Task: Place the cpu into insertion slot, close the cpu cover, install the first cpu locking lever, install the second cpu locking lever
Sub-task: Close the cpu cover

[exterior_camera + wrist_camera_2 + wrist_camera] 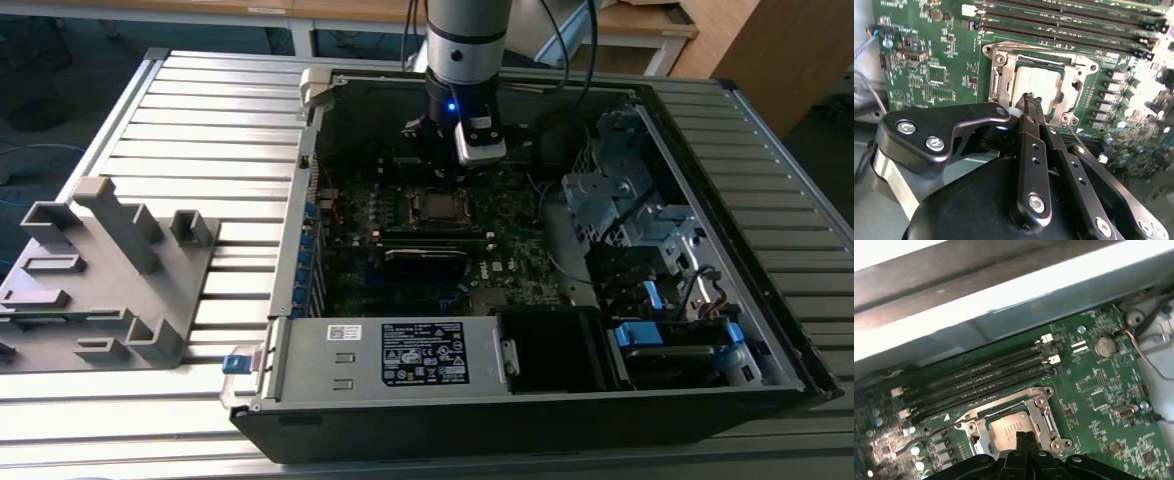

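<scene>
The black gripper's [1030, 100] two slim fingers [1034, 150] are pressed together, tip against tip, with nothing pinched between them. In the second wrist view the joined tips sit over the near edge of the cpu [1036, 85], a small flat square chip with a dull silver-tan metal top; whether they touch it cannot be told.

The cpu lies flat in its socket with the metal top facing up. Being square it has no long axis, and its sides run parallel to the long black memory slots [1064, 20] beside it. The cpu cover [1004, 75], a square silver metal frame with an open centre window, lies flat around the chip, so the top shows through the window.

Socket and slots sit on a green motherboard [929, 60]. In the exterior view the silver arm [467, 40] reaches down into an open black computer case [534, 420] lying on its side, with a grey black-labelled power supply [387, 365] along the near wall. The case rests on a slatted metal table [214, 130], and a grey plastic fixture [100, 270] stands at the exterior view's left
</scene>
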Controlling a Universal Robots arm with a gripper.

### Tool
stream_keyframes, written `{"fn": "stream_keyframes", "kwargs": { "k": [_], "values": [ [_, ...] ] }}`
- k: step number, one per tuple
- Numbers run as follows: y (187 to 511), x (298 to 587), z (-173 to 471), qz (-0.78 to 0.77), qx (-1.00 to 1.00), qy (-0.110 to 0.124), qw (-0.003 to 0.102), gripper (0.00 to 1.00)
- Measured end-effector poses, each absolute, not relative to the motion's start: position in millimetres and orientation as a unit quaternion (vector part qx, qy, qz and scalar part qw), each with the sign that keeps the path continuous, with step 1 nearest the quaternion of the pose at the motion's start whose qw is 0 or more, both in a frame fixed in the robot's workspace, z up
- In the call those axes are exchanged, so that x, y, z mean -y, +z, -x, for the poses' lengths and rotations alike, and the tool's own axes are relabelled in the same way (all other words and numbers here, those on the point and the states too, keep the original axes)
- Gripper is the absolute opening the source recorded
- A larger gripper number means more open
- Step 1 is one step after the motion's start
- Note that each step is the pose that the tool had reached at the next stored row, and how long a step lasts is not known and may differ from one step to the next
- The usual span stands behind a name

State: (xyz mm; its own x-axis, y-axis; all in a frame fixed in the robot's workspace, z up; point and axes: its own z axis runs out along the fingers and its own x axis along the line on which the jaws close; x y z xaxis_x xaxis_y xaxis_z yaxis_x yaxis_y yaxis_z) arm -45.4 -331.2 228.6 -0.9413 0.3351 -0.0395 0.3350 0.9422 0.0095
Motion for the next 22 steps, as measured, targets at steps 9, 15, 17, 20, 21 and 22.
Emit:
{"fn": "stream_keyframes", "kwargs": {
  "k": [9,15,17,20,21,22],
  "values": [
    [228.5,331.2,45.4,-0.125,-0.992,0.002,0.02,0.1],
    [228.5,331.2,45.4,-0.125,-0.992,0.002,0.02,0.1],
    [228.5,331.2,45.4,-0.125,-0.992,0.002,0.02,0.1],
    [228.5,331.2,45.4,-0.125,-0.992,0.002,0.02,0.1],
    [228.5,331.2,45.4,-0.123,-0.992,0.002,0.02,0.1],
    [228.4,331.2,45.4,-0.12,-0.993,0.002,0.02,0.1]
  ]
}}
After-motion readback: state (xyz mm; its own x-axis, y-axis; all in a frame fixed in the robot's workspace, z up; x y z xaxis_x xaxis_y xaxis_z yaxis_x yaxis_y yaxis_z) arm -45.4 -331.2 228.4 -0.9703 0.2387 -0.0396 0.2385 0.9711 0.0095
